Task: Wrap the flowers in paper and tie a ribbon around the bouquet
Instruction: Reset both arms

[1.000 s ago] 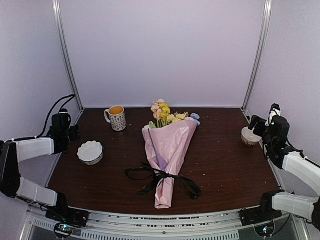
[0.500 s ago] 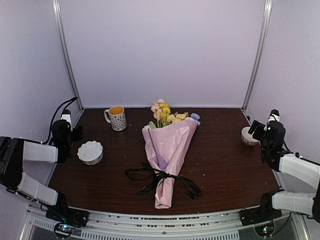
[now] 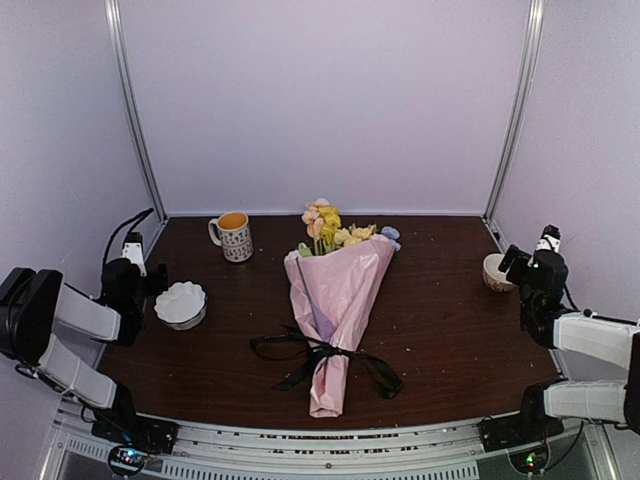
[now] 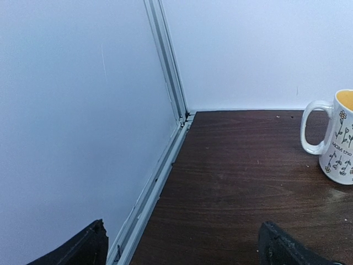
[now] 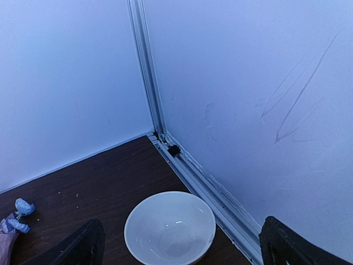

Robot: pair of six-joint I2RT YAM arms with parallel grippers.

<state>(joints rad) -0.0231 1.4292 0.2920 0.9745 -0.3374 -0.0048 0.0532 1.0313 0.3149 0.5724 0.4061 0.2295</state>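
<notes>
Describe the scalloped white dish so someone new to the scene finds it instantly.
Start at the dark wooden table, then go to its left side, nearer the front edge than the patterned mug. The low white dish sits there, left of the pink bouquet. Its scalloped rim sets it apart from the smooth-rimmed bowl at the right edge.

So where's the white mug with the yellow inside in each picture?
Top view: the white patterned mug, back left, left of the pink paper bouquet.
Left wrist view: the mug at the right edge, partly cut off.
Right wrist view: not in it.
Shared landmark: the dark brown table.
</notes>
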